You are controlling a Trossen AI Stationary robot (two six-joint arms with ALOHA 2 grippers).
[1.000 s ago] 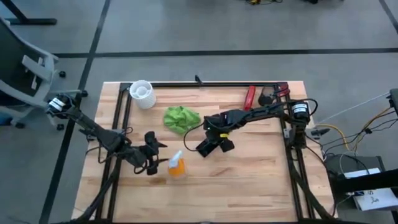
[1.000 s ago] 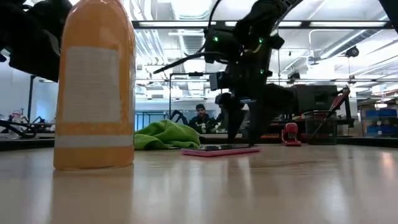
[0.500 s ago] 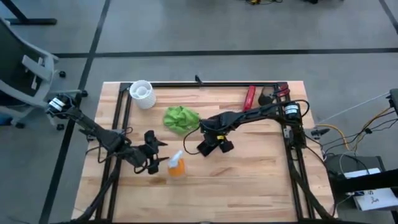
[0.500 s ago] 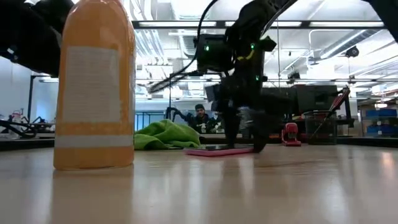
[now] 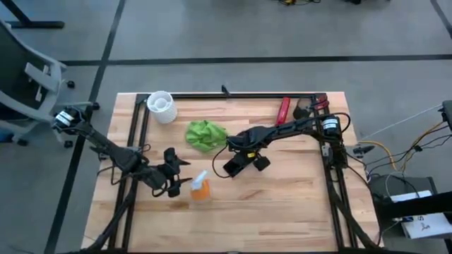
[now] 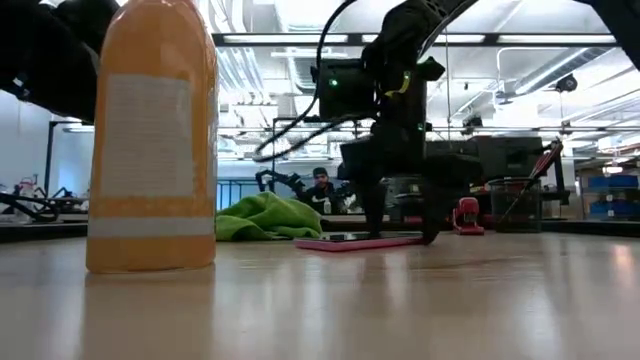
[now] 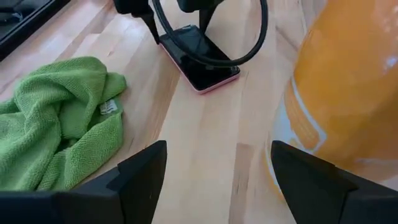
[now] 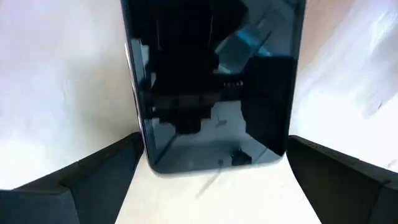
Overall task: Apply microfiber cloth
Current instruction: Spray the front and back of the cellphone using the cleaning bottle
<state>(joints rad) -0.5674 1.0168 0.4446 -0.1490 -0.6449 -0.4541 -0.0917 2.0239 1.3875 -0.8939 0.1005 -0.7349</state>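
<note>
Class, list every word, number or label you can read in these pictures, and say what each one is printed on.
No text can be read anywhere.
Spray bottle: its pale label shows no legible print.
Green cloth: a small sewn tag, too small to read.
Phone: dark screen, only reflections.

The microfiber cloth lies with bare wood around it, open toward the white cup and the table's far rail. The right gripper, fingers spread, hangs low over the phone just beside the cloth, blocking that side. The spray bottle and left gripper crowd the near side; the right half lies free
</note>
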